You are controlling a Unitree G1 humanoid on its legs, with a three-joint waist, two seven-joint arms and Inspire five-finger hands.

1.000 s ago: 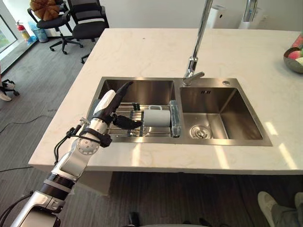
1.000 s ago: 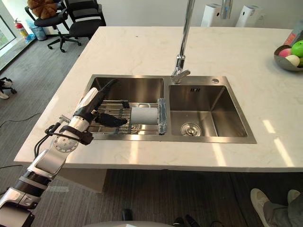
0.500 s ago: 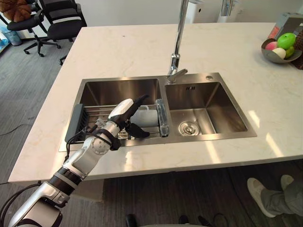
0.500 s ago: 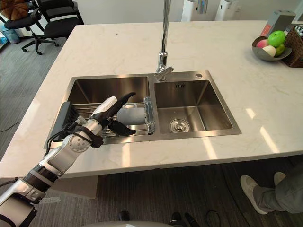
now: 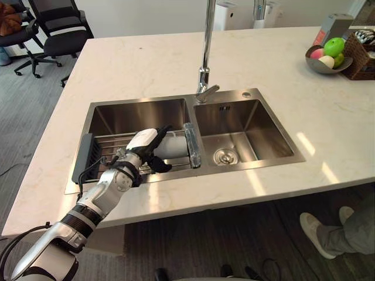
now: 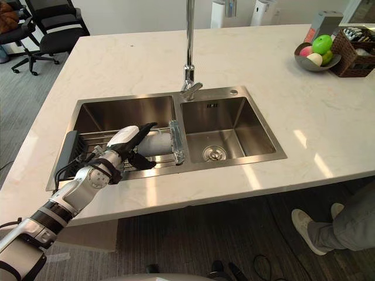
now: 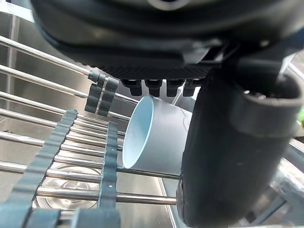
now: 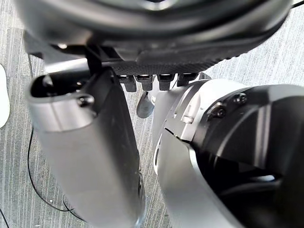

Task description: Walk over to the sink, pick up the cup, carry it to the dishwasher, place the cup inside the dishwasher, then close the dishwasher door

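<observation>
**Reach for the cup at the double sink.** The left hand (image 5: 142, 142) is spread over the white cup (image 5: 173, 145). The cup lies on its side on the wire rack (image 5: 108, 149) across the left basin (image 5: 140, 112), with its mouth toward the wrist. The fingers (image 6: 145, 127) run straight above the cup and the thumb (image 7: 223, 156) stands on its near side; neither is visibly clamped on it. The right hand (image 8: 85, 156) hangs above the carpet, and it is spread. Likely faults from here:
- The cup may slide along the rods toward the rack's clear end piece (image 5: 191, 144) if the fingers nudge it before the thumb closes.
- A grip on the smooth wall alone may slip on the lift.
- A fingertip may catch between the rods.

Count: 1 cup, 1 rack, 2 basins including the right basin (image 5: 252, 132), 1 faucet (image 5: 205, 52), 1 fruit bowl (image 5: 319, 65) showing 4 fruits, 1 wicker basket (image 5: 358, 58), 2 office chairs (image 5: 58, 23), and 1 person, seen as legs and shoes (image 5: 319, 231), beside the countertop (image 5: 146, 64).
</observation>
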